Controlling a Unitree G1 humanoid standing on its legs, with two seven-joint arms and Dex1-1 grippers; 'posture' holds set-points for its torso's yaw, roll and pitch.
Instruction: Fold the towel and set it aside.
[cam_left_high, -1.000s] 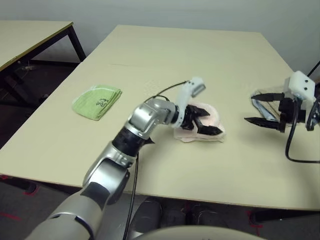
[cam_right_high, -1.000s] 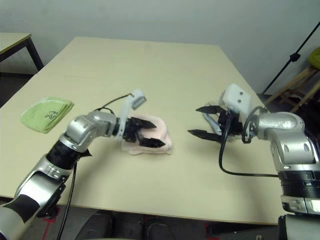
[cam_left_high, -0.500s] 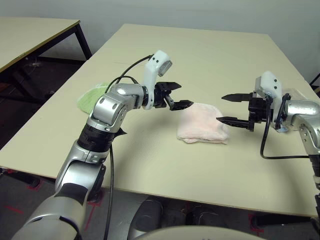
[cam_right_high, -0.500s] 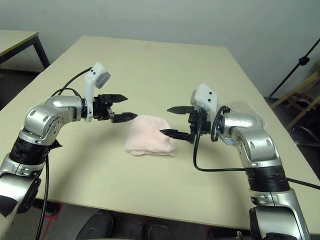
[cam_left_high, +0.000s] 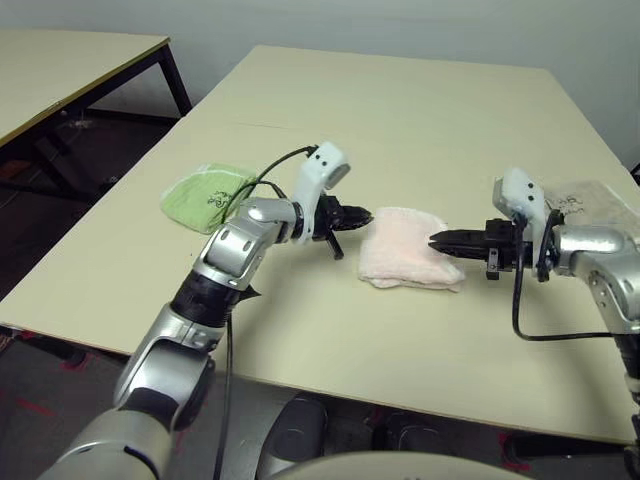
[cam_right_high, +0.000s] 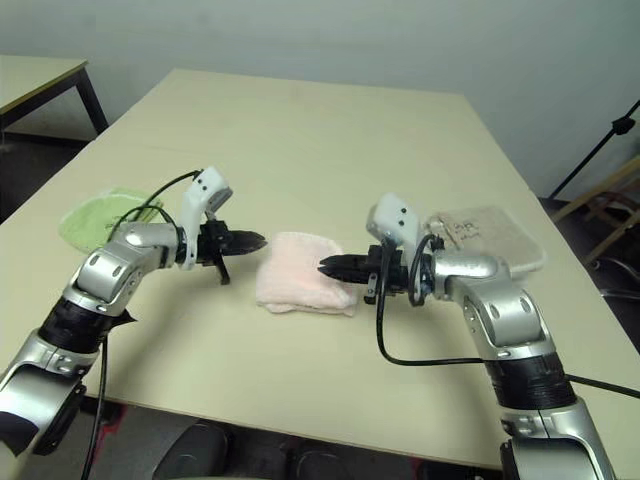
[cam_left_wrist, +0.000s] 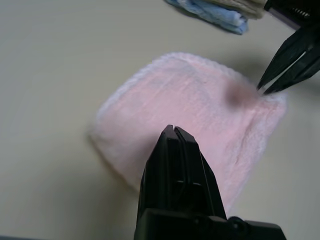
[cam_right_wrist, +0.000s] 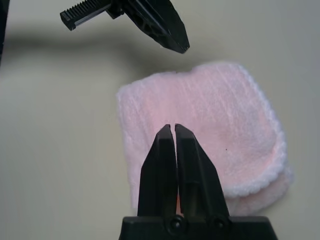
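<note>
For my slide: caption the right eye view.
Both grippers, left and right, shut, flank the folded pink towel.

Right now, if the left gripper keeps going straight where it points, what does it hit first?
Most likely the towel. The left gripper, shut, points across the table at the near edge of the folded towel, with the right gripper facing it from the far side. Whether its tips would skim over the top is hard to judge.

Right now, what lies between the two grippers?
The folded pink towel lies between the shut left gripper and shut right gripper, seen in both eye views.
</note>
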